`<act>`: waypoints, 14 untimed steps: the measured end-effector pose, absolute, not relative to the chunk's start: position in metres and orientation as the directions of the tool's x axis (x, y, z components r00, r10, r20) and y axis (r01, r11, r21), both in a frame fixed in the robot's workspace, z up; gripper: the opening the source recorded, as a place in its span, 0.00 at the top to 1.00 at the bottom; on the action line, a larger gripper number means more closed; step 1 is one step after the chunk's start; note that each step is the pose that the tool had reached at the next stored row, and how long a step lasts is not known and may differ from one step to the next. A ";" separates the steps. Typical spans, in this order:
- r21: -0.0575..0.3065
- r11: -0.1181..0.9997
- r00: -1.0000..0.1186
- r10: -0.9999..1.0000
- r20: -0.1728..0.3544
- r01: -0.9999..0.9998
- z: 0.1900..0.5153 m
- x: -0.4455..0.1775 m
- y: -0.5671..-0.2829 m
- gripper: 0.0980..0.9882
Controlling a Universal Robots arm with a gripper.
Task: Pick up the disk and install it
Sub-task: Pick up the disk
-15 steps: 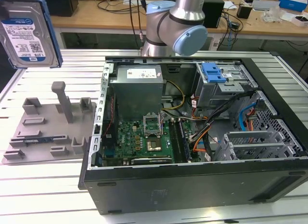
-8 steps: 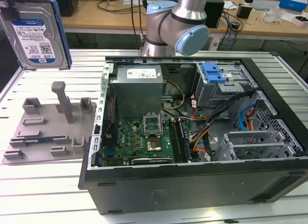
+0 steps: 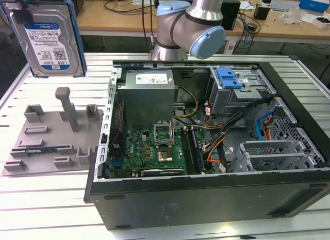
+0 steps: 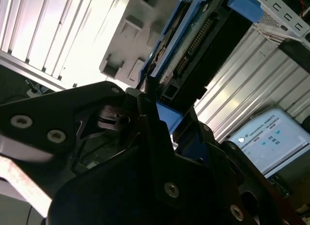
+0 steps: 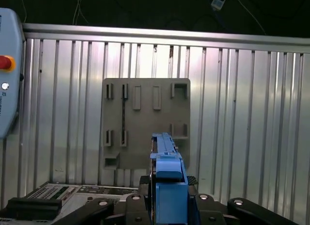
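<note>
Pick-up looks done: your gripper (image 5: 168, 188) is clamped on the disk (image 3: 49, 36), which hangs upright above the grey fixture (image 3: 51, 139) at the exterior view's left, well apart from the open computer case (image 3: 206, 198). Installing calls for squaring its carrier to the drive bay (image 3: 242, 93).

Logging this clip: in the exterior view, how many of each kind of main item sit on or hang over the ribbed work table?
Hard disk in blue carrier: 1
Grey holder plate: 1
Open computer case: 1
Total: 3
</note>
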State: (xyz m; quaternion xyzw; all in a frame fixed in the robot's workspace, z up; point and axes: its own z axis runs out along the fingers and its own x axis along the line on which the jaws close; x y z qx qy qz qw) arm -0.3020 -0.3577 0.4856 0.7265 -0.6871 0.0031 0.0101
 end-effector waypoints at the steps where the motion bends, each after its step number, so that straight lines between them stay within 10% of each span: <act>1: 0.010 -0.056 0.056 -0.998 0.018 -0.998 0.486 -0.297 -0.359 0.70; 14: 0.011 -0.057 0.057 -0.998 0.018 -0.998 0.495 -0.234 -0.381 0.70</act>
